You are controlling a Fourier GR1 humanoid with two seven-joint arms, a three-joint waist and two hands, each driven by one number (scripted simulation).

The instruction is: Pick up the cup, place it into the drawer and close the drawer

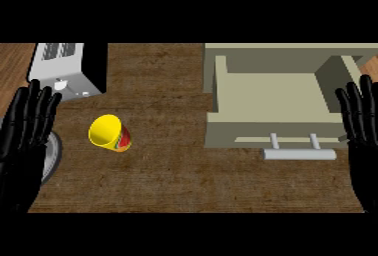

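Head view: yellow cup [110,133] on the tabletop [170,180], left of centre, tilted so its mouth shows; drawer [269,95] pulled open at far right, inside bare, handle [300,154] on its near front; cup well apart from drawer; left robot hand [26,135] at left edge, fingers straight, holding nothing; right robot hand [362,125] at right edge, same; toaster [65,67] far left.

Glossy black left hand [22,145], matching black right hand [362,130], long slender fingers [35,102], smooth unmarked surfaces
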